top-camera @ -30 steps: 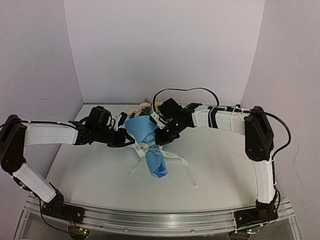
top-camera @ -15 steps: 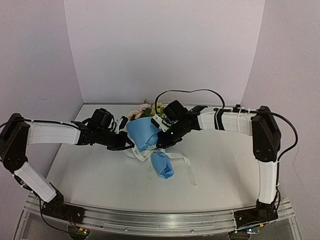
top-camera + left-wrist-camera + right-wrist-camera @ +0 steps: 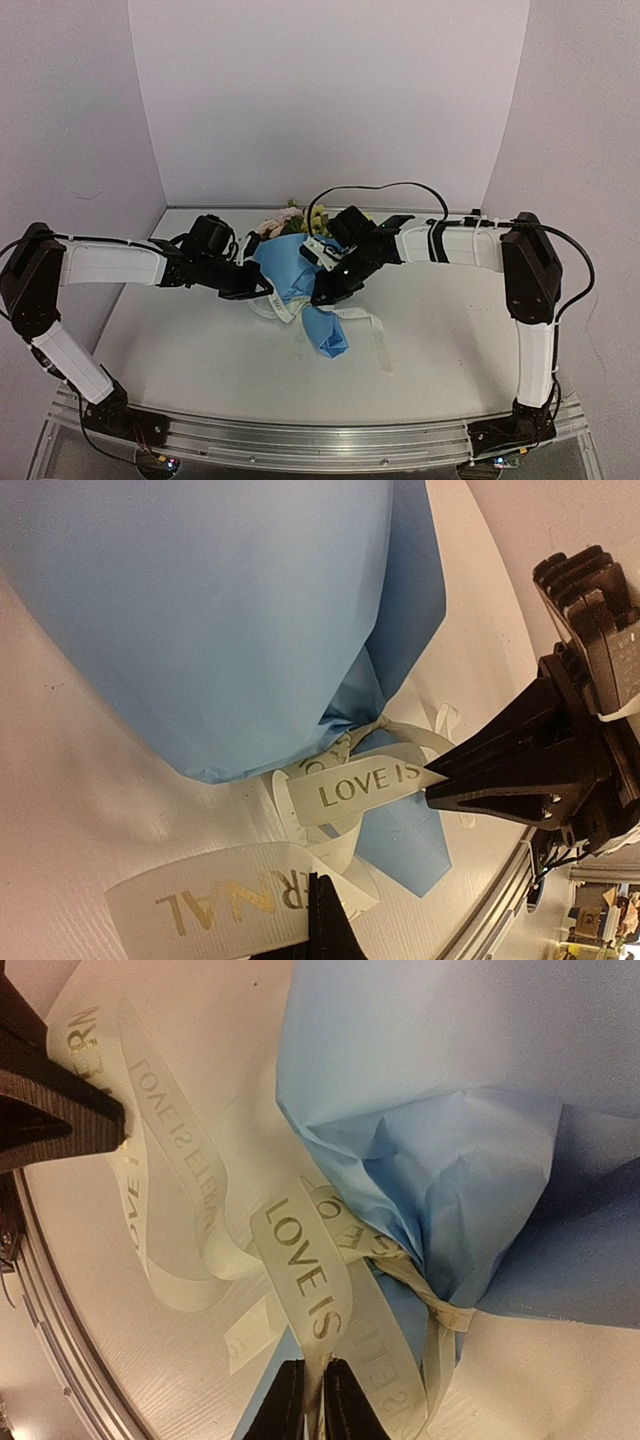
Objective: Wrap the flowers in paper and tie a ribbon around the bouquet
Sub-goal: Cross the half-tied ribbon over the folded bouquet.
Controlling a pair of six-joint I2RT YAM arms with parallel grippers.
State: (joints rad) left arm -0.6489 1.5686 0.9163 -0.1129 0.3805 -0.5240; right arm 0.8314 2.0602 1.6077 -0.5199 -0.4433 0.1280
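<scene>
Squarely under both arms, the flat white table [image 3: 450, 340] carries everything. At its middle lies the bouquet [image 3: 290, 268], a bright blue paper cone on its side, wide rim toward the back wall and crumpled narrow end toward the near edge. A long, flat cream-white ribbon [image 3: 305, 1270] with gold lettering circles the cone's pinched waist, where it is crossed over itself, and its loose loops and tails spill onto the table on both sides. The flowers [image 3: 292, 217], small pale pink and yellow blossoms with dark leaves, show just past the wide rim. The left fingers [image 3: 262, 290], on the cone's left side, are closed on one stretch of ribbon. The right fingers [image 3: 320, 296], on its right side, stand only a sliver apart, with another stretch of ribbon pinched between them.
</scene>
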